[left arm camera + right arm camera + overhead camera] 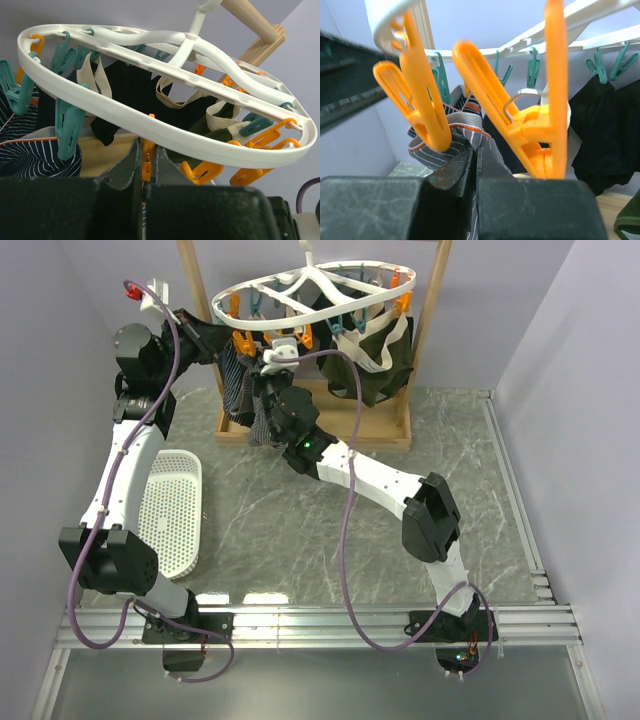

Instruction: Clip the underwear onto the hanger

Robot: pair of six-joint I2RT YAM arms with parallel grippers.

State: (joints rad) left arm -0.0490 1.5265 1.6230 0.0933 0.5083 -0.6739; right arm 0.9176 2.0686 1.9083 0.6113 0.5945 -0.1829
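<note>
The left end effector [145, 149] pinches shut on an orange clip [146, 167] under the hanger [150, 127]. The right end effector [476, 150], closed, grips the grey striped underwear [462, 121] just below the ring. Olive briefs [375, 365] hang behind.

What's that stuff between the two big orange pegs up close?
The grey striped underwear, bunched between them and pinched in the right gripper; the right wrist view shows it.

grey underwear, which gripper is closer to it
Right. The right gripper is shut on the grey underwear; the left gripper is apart, up at the rim of the hanger.
</note>
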